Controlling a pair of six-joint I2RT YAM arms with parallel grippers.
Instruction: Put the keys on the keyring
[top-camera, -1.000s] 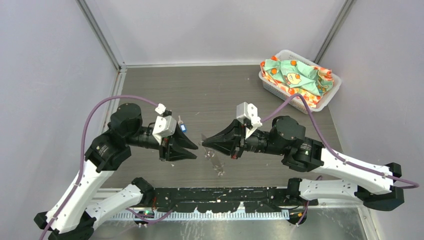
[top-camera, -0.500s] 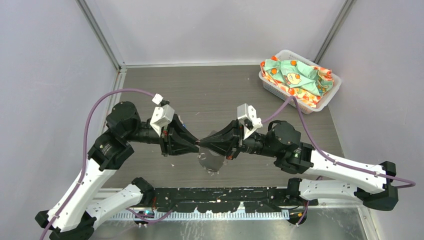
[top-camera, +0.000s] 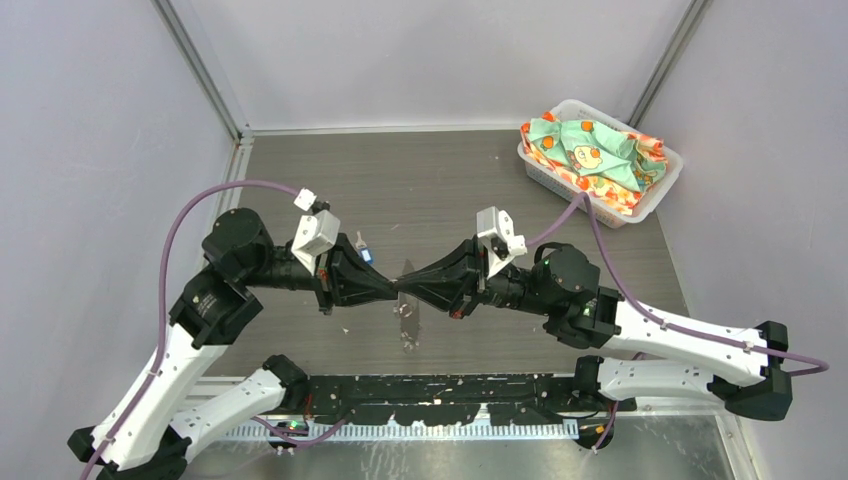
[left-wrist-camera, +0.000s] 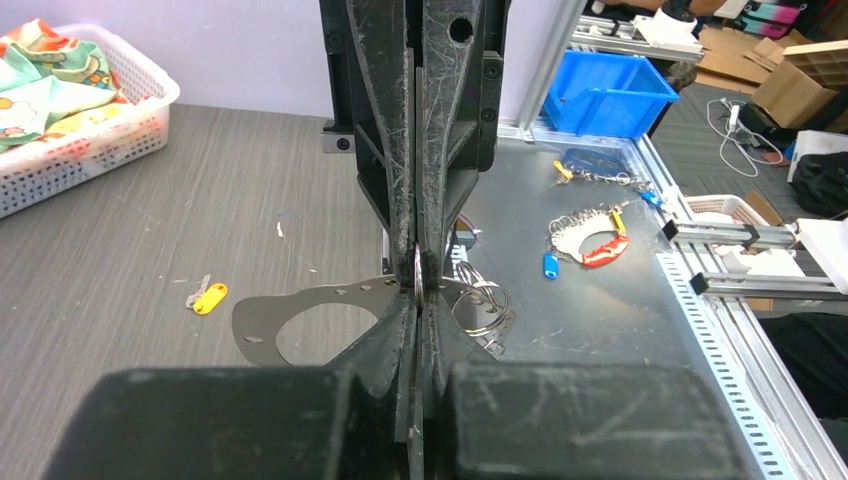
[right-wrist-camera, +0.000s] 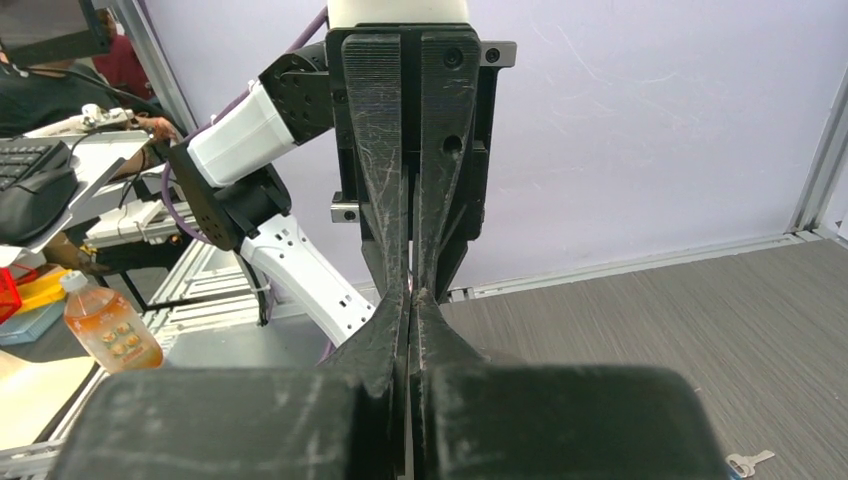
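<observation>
My left gripper (top-camera: 394, 290) and right gripper (top-camera: 413, 289) meet tip to tip above the table's near middle. Both are shut on the keyring (top-camera: 407, 322), a grey metal loop that hangs just below the joined tips. In the left wrist view the left gripper (left-wrist-camera: 418, 290) pinches a thin ring edge. The keyring's grey band (left-wrist-camera: 262, 318) spreads out to the left of the tips, and small split rings (left-wrist-camera: 483, 305) lie to their right. The blue-headed key (top-camera: 365, 254) lies on the table behind the left fingers. The yellow-headed key (left-wrist-camera: 208, 297) lies flat on the table, beyond the loop.
A white basket (top-camera: 664, 190) of patterned cloth stands at the far right corner. Off the wooden top, on a metal bench, lie bunches of other keys (left-wrist-camera: 590, 235) beside a blue bin (left-wrist-camera: 610, 95). A small silver key (right-wrist-camera: 745, 462) shows at the right wrist view's lower edge.
The left gripper rose a little, met the right gripper's tips and shut on the keyring. The pair has drifted slightly left, and the loop now hangs lower and narrower.
</observation>
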